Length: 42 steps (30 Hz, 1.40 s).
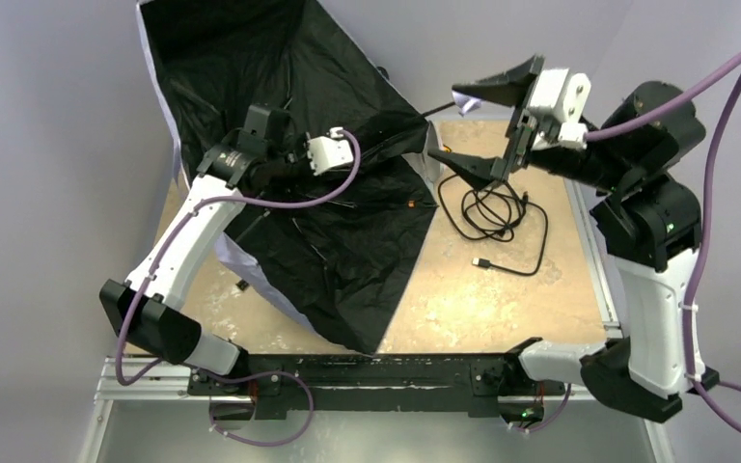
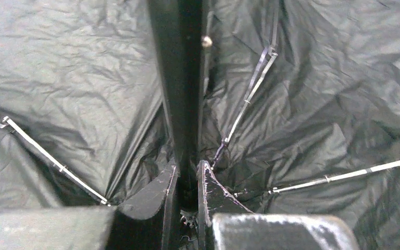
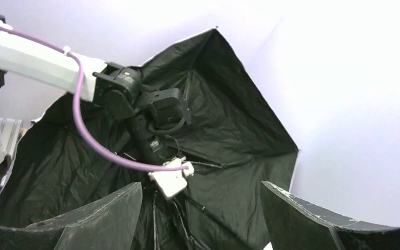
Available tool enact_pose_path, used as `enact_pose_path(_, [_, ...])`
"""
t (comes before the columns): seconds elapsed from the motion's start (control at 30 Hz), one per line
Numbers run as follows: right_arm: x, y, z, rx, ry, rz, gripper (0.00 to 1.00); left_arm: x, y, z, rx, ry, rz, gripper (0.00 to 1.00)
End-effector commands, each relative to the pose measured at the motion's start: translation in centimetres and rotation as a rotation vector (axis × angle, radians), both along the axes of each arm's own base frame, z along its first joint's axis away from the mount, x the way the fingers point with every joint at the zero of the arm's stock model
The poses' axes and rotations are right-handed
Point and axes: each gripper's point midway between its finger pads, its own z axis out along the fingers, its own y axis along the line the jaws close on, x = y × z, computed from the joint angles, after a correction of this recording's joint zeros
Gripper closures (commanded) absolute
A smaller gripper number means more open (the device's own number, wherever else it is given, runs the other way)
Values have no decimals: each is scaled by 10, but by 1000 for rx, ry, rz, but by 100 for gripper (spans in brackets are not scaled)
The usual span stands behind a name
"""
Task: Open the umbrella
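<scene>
Left wrist view: the left gripper (image 2: 186, 172) clamps the thin shaft (image 2: 179, 78) of the umbrella (image 1: 347, 222), which sprawls lining-up across the left side of the table (image 1: 502, 299). The right gripper (image 1: 447, 123) gapes wide near the shaft's far end. Should the clamp slip, the spread canopy, possibly unlatched, could fold back.

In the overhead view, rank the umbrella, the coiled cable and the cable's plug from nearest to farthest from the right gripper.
From the right gripper:
1. umbrella, its edge right beside it, on the left.
2. coiled cable, just nearside of it.
3. plug, farther nearside again.
</scene>
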Motion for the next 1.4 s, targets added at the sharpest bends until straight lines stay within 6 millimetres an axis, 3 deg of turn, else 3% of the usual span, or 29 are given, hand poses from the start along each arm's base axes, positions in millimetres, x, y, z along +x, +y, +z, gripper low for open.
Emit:
enact_pose_path(0.0, [-18,4,44,87,-52,76,17,10,45,93,215,-334,60,100])
enact_pose_path(0.1, [-5,6,28,64,-12,45,18,5,53,126,341,-473,31,100])
enact_pose_path(0.2, [10,14,-20,-24,129,41,20,0,57,160,445,-609,7,100])
enact_pose_path(0.3, [6,24,-72,-117,287,96,21,-3,60,182,540,-690,-3,100])
enact_pose_path(0.4, [-2,33,-117,-207,395,143,21,-5,60,191,640,-728,-25,100])
enact_pose_path(0.57, [-10,37,-157,-288,477,180,20,-3,54,206,747,-811,-46,100])
enact_pose_path(0.7, [14,30,-201,-370,501,55,31,-6,52,220,763,-859,-46,100])
enact_pose_path(0.83, [30,21,-225,-411,556,-59,41,-11,52,224,787,-900,-67,100])
enact_pose_path(0.97, [34,17,-253,-448,645,-113,65,-12,56,224,811,-915,-69,100])
enact_pose_path(1.07, [31,10,-278,-492,714,-139,77,-9,63,223,834,-912,-52,100])
enact_pose_path(1.17, [19,3,-300,-552,746,-119,97,-4,80,224,876,-915,-27,100])
enact_pose_path(1.27, [-1,0,-306,-567,767,-55,100,7,108,224,946,-916,19,100])
enact_pose_path(1.37, [-12,6,-291,-542,746,22,100,18,127,217,1025,-923,47,94])
